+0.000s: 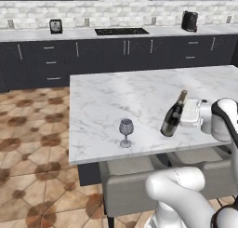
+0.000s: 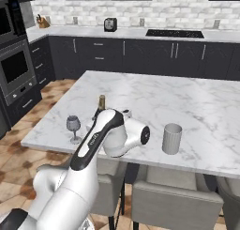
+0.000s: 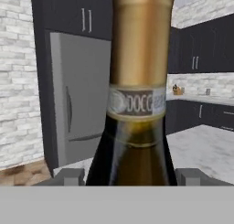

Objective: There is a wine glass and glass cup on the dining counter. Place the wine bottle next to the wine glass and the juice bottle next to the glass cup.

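The wine bottle (image 1: 173, 114), dark with a gold-topped neck, leans tilted over the dining counter (image 1: 116, 94) near its front edge. My gripper (image 1: 183, 116) comes in from the right and is shut on its body. In the hand view the bottle (image 3: 137, 104) sits between my two fingertips (image 3: 72, 176). The wine glass (image 1: 126, 131) stands upright to the bottle's left, a short gap away. In the right base view my arm hides most of the bottle, leaving its gold top (image 2: 101, 101) showing, with the wine glass (image 2: 73, 127) left of it and the glass cup (image 2: 172, 138) standing to the right. The juice bottle is out of view.
Grey chairs (image 1: 130, 180) line the counter's near side under its edge. The wall counter behind carries a toaster (image 1: 56, 26), a cooktop (image 1: 122, 31) and a coffee machine (image 1: 189, 21). A wall oven (image 2: 16, 69) stands at the far left, and a steel fridge (image 3: 77, 104) lies beyond the bottle.
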